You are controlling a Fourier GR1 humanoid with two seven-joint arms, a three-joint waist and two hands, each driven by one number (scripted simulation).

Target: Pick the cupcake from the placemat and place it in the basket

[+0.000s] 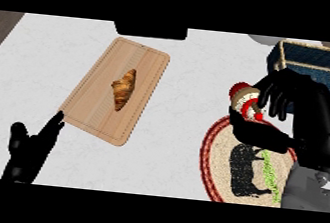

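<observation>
Cupcake (245,100) tilted, top up-left | right hand (291,103) fingers (262,95) curled round it

Red-rimmed placemat (219,156), black cow print; dark blue basket (313,65).

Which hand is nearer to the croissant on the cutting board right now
Left. The left hand rests open by the cutting board's lower left corner, below and left of the croissant. The right hand is farther off to the right, curled round the cupcake.
</observation>
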